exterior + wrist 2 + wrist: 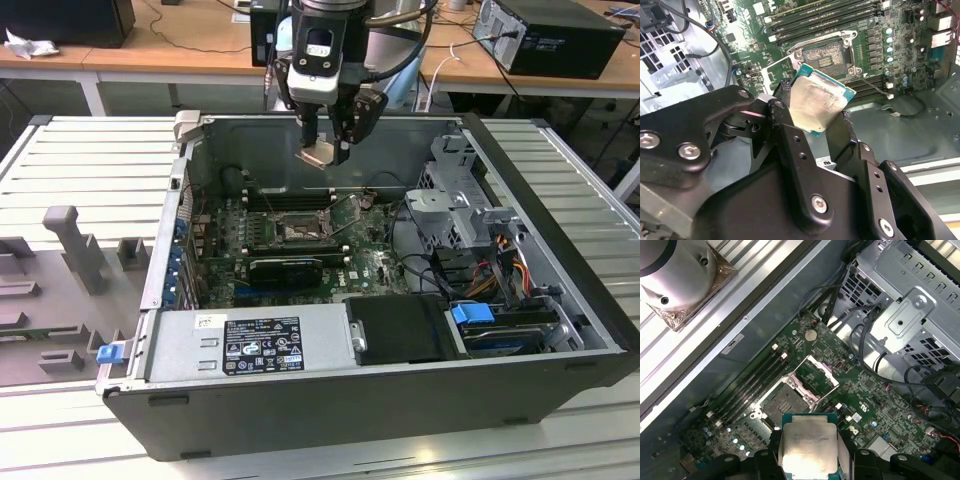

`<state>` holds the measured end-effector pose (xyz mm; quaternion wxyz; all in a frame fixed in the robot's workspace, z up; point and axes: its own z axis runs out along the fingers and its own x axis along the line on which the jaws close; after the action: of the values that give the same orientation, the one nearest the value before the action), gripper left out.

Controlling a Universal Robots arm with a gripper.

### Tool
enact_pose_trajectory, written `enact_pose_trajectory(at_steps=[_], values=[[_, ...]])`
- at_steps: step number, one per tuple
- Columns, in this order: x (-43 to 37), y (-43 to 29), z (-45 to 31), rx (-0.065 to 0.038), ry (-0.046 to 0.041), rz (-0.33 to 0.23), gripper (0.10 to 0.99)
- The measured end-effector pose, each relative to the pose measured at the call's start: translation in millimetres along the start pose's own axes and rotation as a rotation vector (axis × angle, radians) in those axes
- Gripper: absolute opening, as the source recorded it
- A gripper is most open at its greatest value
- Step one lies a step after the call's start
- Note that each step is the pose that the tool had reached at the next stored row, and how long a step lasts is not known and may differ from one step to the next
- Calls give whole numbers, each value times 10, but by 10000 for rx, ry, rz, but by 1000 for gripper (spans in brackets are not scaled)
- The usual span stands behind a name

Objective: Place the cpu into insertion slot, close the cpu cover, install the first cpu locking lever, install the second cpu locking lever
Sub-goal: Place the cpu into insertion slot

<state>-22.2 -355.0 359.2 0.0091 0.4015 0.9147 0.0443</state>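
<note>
fingers (787, 130) clamped on cpu (809, 447) edges | cpu: flat square, scuffed silvery face, teal rim, hanging well above slot (785, 402) | slot: square, dark metal rim, grey pin field | cover (816, 372): thin metal frame, standing open | green board (880, 405) around

The gripper (330, 147) grips the cpu (318, 155) in mid-air inside the open computer case (400, 400), near its far wall, above the insertion slot (298, 231).

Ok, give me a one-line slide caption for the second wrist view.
Gripper clamps the silvery chip, with the empty socket on the green board beyond it.
</note>
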Motion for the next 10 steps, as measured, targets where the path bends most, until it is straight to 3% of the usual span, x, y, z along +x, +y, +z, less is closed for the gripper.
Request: enact_pose_trajectory(at_steps=[5, 10], values=[[0, -1, 10, -10, -43, 483, 529], [-1, -2, 27, -28, -135, 1526, 529]])
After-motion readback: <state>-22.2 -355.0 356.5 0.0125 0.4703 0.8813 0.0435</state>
